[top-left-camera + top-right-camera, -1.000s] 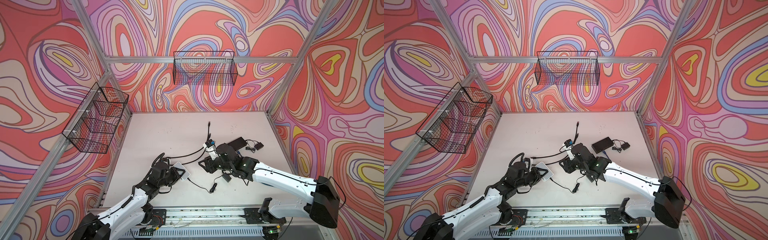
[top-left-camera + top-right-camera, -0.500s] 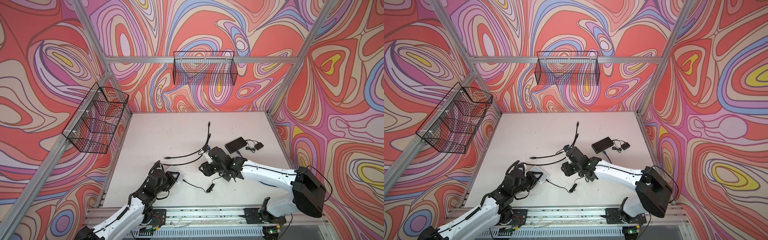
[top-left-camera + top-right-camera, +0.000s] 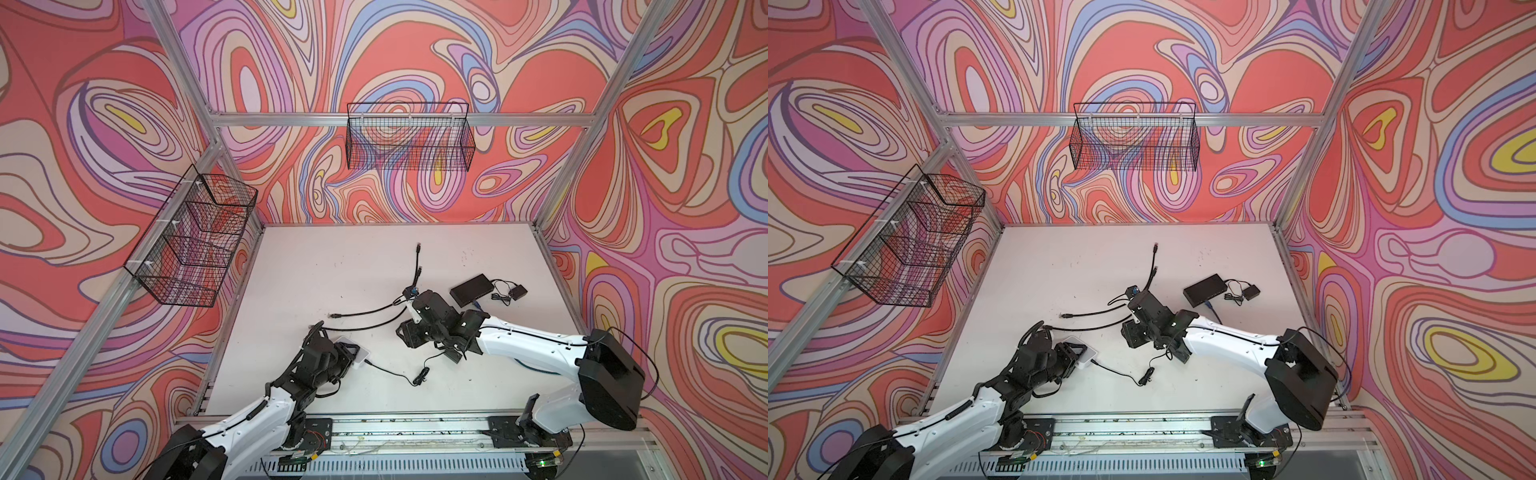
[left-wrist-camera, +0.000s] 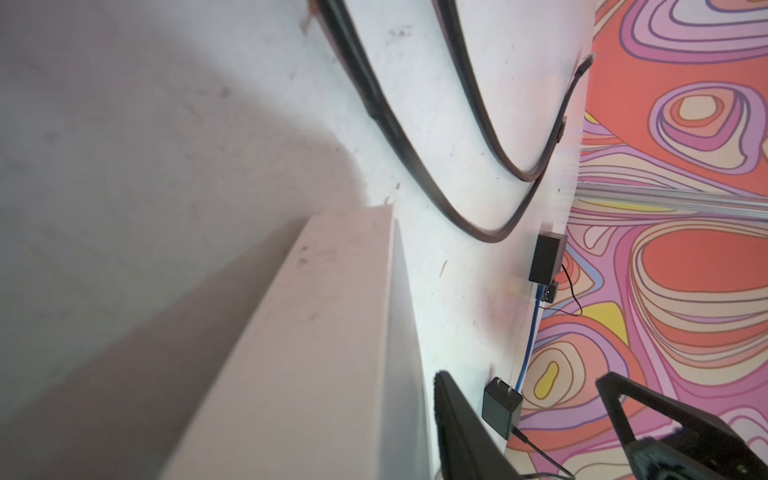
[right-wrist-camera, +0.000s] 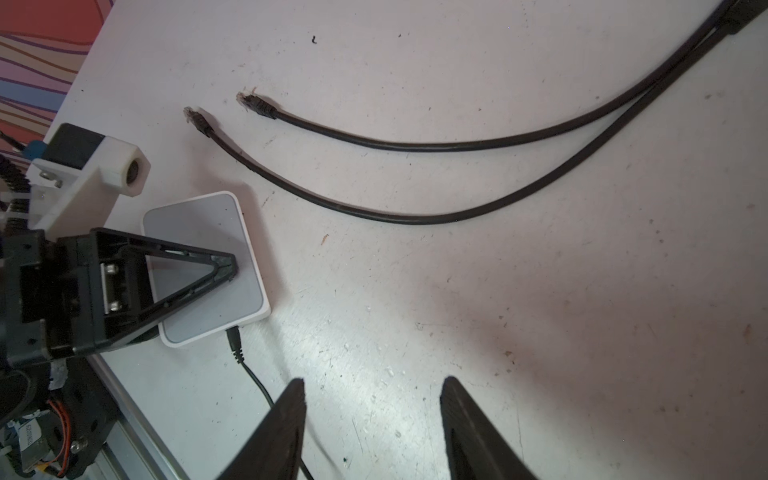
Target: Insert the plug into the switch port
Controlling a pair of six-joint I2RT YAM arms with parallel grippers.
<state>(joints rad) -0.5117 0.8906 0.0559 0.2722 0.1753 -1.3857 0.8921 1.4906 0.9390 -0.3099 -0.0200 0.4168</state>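
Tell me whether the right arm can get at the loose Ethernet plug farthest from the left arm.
Probably yes. The right end effector is open and empty, with only the black cables and another plug between it and that Ethernet plug. The left end effector sits aside at the white box, off that path.

Black cable plug (image 5: 199,119) loose near white switch (image 5: 195,220)

Robot lab cell, alu frame (image 3: 291,120), swirl-print walls (image 3: 83,124), wire baskets (image 3: 409,141)
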